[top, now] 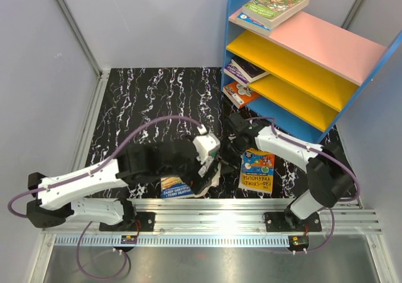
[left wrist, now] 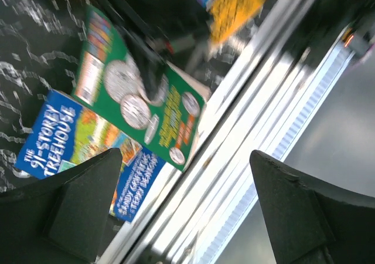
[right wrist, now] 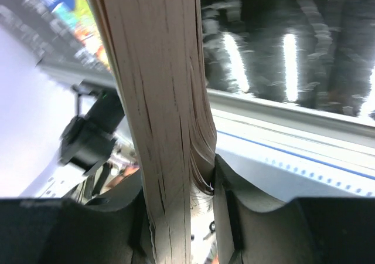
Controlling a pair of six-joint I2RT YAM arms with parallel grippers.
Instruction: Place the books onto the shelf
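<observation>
Books (top: 274, 6) atop shelf (top: 326, 44), more lower down.

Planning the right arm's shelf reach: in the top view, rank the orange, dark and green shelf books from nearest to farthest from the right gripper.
1. Orange book: lowest level, left end.
2. Dark book: one level higher.
3. Green book: highest level, farthest back.

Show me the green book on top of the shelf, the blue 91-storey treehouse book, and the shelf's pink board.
green book (top: 276, 3), top view, middle of its cover.
blue 91-storey treehouse book (left wrist: 50, 138), left wrist view, on its title.
pink board (top: 326, 44), top view, bare middle part.
</observation>
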